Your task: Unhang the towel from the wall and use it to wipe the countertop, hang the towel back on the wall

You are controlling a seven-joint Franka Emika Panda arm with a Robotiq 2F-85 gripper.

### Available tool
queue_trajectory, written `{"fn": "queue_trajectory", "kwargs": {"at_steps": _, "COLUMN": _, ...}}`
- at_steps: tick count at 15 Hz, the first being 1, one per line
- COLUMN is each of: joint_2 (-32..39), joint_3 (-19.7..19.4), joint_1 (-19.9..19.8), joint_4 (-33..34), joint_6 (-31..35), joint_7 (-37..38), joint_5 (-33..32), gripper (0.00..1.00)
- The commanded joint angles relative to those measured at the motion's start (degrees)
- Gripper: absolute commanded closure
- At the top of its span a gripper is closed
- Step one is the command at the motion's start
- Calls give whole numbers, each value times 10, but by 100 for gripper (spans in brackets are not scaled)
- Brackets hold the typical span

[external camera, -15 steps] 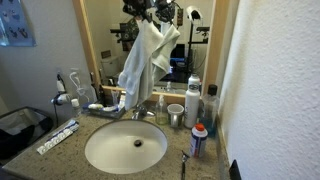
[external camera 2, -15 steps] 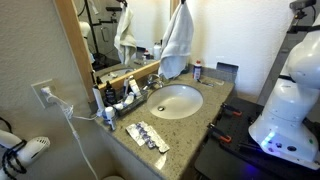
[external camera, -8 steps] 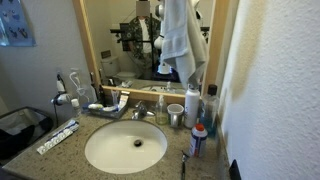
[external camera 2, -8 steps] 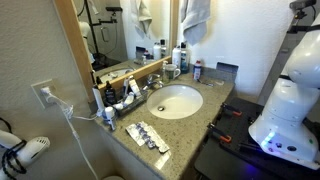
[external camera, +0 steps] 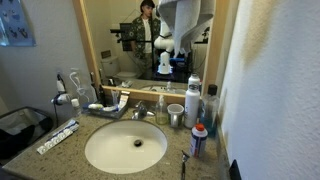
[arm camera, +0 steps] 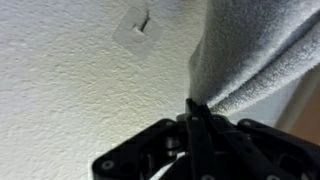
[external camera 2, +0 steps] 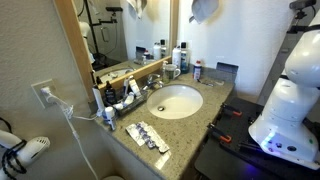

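Note:
The pale grey towel (external camera: 185,14) hangs bunched at the very top of both exterior views (external camera 2: 205,8), high above the speckled countertop (external camera: 62,150) and its white sink (external camera: 125,147). In the wrist view my gripper (arm camera: 192,105) is shut on a pinched fold of the towel (arm camera: 245,50). It is held close to the white textured wall (arm camera: 60,90), to the right of and below a small white adhesive hook (arm camera: 135,25). The gripper itself is out of frame in the exterior views. The countertop (external camera 2: 190,128) and sink (external camera 2: 178,101) are bare of towel.
Bottles and cups (external camera: 190,100) crowd the back right of the counter by the wood-framed mirror (external camera: 90,45). Toothbrushes and tubes (external camera: 85,98) stand at the back left. Blister packs (external camera 2: 148,135) lie at the counter's front. A hair dryer (external camera 2: 25,152) hangs by the outlet.
The towel has risen steadily from hanging in front of the mirror over the faucet to the top edge of both views, moving toward the wall.

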Motion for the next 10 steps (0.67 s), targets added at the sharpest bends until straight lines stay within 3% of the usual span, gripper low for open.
{"fn": "queue_trajectory", "kwargs": {"at_steps": 1, "joint_2": 20, "joint_3": -22, "joint_1": -28, "joint_4": 27, "joint_6": 8, "joint_7": 54, "joint_5": -72, "gripper": 99}}
{"fn": "queue_trajectory", "kwargs": {"at_steps": 6, "joint_2": 34, "joint_3": -56, "joint_1": -60, "joint_4": 19, "joint_6": -19, "joint_7": 151, "joint_5": -175, "gripper": 99}}
{"fn": "queue_trajectory", "kwargs": {"at_steps": 10, "joint_2": 49, "joint_3": -62, "joint_1": -64, "joint_4": 9, "joint_6": -44, "joint_7": 186, "joint_5": -215, "gripper": 99}}
